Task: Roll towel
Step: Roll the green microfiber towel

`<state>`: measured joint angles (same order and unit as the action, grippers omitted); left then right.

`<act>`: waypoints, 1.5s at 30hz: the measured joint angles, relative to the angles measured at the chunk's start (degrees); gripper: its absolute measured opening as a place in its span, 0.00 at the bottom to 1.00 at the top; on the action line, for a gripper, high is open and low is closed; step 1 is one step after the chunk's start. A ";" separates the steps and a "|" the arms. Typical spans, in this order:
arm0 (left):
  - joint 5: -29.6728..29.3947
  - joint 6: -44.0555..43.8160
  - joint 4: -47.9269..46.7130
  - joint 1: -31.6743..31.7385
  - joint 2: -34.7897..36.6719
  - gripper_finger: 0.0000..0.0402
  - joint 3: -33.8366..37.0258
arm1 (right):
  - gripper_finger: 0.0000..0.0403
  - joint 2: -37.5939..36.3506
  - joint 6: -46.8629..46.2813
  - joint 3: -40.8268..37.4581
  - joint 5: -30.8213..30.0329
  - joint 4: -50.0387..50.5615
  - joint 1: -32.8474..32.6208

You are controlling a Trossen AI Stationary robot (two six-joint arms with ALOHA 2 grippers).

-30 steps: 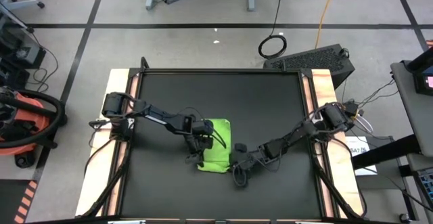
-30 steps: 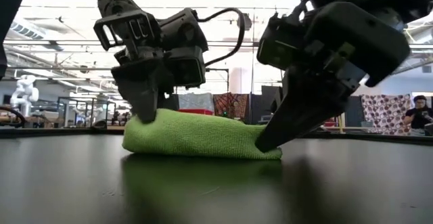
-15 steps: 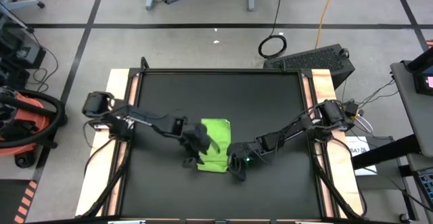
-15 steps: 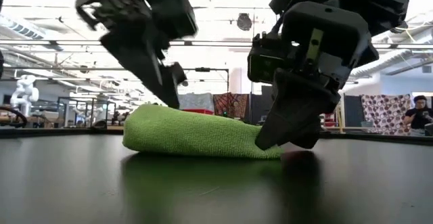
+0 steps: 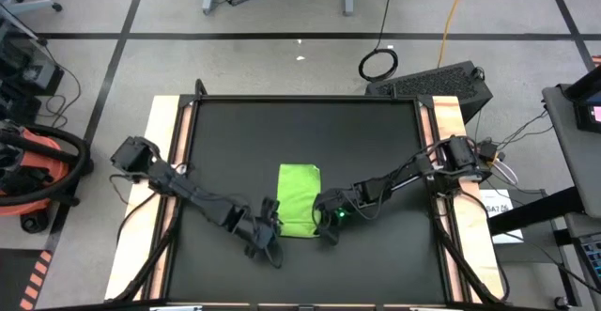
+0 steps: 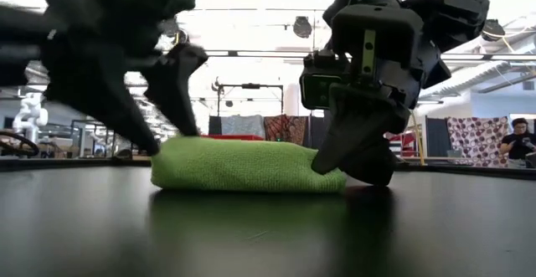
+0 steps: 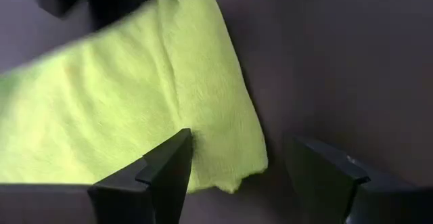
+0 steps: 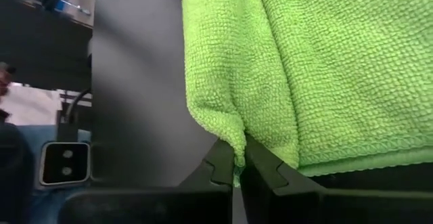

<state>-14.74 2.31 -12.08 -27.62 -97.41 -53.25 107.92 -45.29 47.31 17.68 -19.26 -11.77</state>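
Lime-green cloth is what I'm watching: the towel (image 5: 300,201) lies folded into a narrow strip on the black table mat (image 5: 366,137), and my left gripper (image 5: 267,239) has just let go of it. A second ago that hand was down on the strip's left edge, fingers pinched into the fabric; now it has pulled back to the near corner with its fingers spread wide and nothing held between them. In the left wrist view the towel's corner sits between the open fingertips (image 7: 167,166), the left one right at the cloth.

My right gripper (image 5: 322,222) has not moved off. It sits at the strip's near right corner, fingers closed tight on a pinch of the towel's edge, which the right wrist view shows plainly as a fold of cloth caught between the tips.

I judge the fold as done and the roll itself as not yet begun: the cloth is flat and layered, not wound. The left hand looks placed to take the near edge again.

Little is in the way. The mat around both hands is bare. The risk I see is the two arms crowding one another at that near edge, and thin fabric slipping out of the right pinch.
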 joint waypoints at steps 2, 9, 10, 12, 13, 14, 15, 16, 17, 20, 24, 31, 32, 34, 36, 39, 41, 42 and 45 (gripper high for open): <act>-0.11 -0.44 -0.19 -0.39 -1.62 0.58 0.00 | 0.00 0.00 -0.71 0.00 0.98 -0.17 0.55; -0.33 -2.21 1.86 -1.35 -6.08 0.58 -0.11 | 0.00 -0.02 -3.22 0.00 2.53 -0.39 1.66; -0.57 -3.10 2.13 -1.35 -6.35 0.58 -0.14 | 0.00 -0.02 -3.53 0.00 2.88 -0.39 1.74; -0.98 -4.52 2.62 -1.38 -6.77 0.56 -0.15 | 0.00 -0.02 -3.55 0.00 3.49 -0.38 1.75; -0.95 -4.86 2.96 -1.22 -6.86 0.54 -0.15 | 0.00 -0.02 -3.59 0.00 3.57 -0.36 1.75; -0.52 -4.99 3.33 -1.05 -6.90 0.51 -0.15 | 0.00 -0.02 -3.60 0.00 3.67 -0.36 1.75; -0.18 -5.00 3.72 -0.90 -6.94 0.46 -0.15 | 0.00 -0.02 -3.60 0.00 3.66 -0.36 1.71; 0.10 -5.00 4.09 -0.77 -7.00 0.41 -0.14 | 0.00 -0.02 -3.60 0.00 3.66 -0.36 1.71; 0.32 -5.03 4.32 -0.63 -7.02 0.35 -0.13 | 0.01 -0.02 -3.60 0.00 3.68 -0.36 1.71; 2.35 -5.03 4.57 0.11 -7.06 0.15 -0.11 | 0.02 -0.02 -3.60 0.00 3.68 -0.43 1.71; 4.41 -6.16 4.63 0.64 -7.02 0.05 -0.11 | 0.05 -0.03 -2.95 -0.14 3.86 -1.41 1.70; 12.00 -8.01 5.33 3.08 -6.33 0.04 -0.06 | 0.26 -4.00 7.40 -0.29 2.95 -2.25 1.31; 14.08 -8.04 5.78 3.58 -6.31 0.03 -0.04 | 0.31 -4.88 9.37 -0.23 2.85 -2.11 1.08; 18.85 -9.00 6.28 4.77 -6.29 0.03 -0.04 | 0.41 -6.41 13.32 -0.23 1.88 -0.70 0.32; 23.05 -9.57 6.52 6.13 -6.29 0.03 -0.02 | 0.51 -8.00 17.30 -0.24 0.40 -0.07 -0.85; 28.08 -10.60 6.92 7.81 -6.29 0.03 0.04 | 0.61 -9.84 24.57 -0.17 -2.73 0.75 -3.44; 30.16 -11.06 6.89 8.97 -6.29 0.03 0.07 | 0.64 -10.23 29.67 -0.13 -5.53 2.19 -5.80; 31.21 -11.07 6.89 9.56 -6.29 0.03 0.07 | 0.64 -10.23 31.91 -0.13 -6.98 2.80 -6.93; 34.27 -11.41 6.95 11.20 -6.29 0.03 0.07 | 0.65 -10.34 35.95 -0.13 -14.65 5.44 -10.52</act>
<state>19.53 -9.10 -5.13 -16.42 -103.70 -53.19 97.58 -9.34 47.18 3.04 -13.82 -22.29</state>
